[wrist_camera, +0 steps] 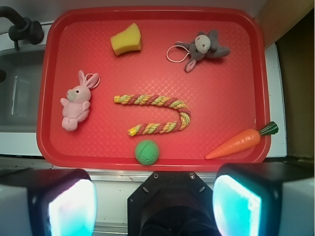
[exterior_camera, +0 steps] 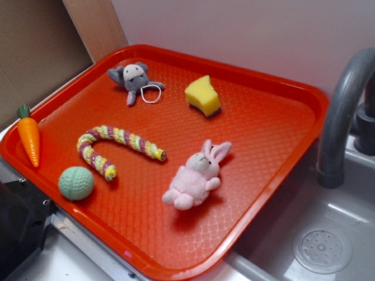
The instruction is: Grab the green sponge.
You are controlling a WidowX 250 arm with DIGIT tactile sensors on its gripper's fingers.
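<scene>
1. I see the claw (wrist_camera: 155,206) spread wide, holding nothing, hanging over the near rim of the red tray (wrist_camera: 231,73).
2. Green sponge (wrist_camera: 126,40) lies at the tray's far side, well apart from the claw.
3. Grey plush mouse (wrist_camera: 203,48) sits beside it; rope toy (wrist_camera: 160,114) lies mid-tray.

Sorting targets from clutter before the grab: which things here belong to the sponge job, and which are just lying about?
Job: sponge, gripper, open.
Lying about: grey mouse, pink bunny, rope toy, green ball, carrot, red tray.
</scene>
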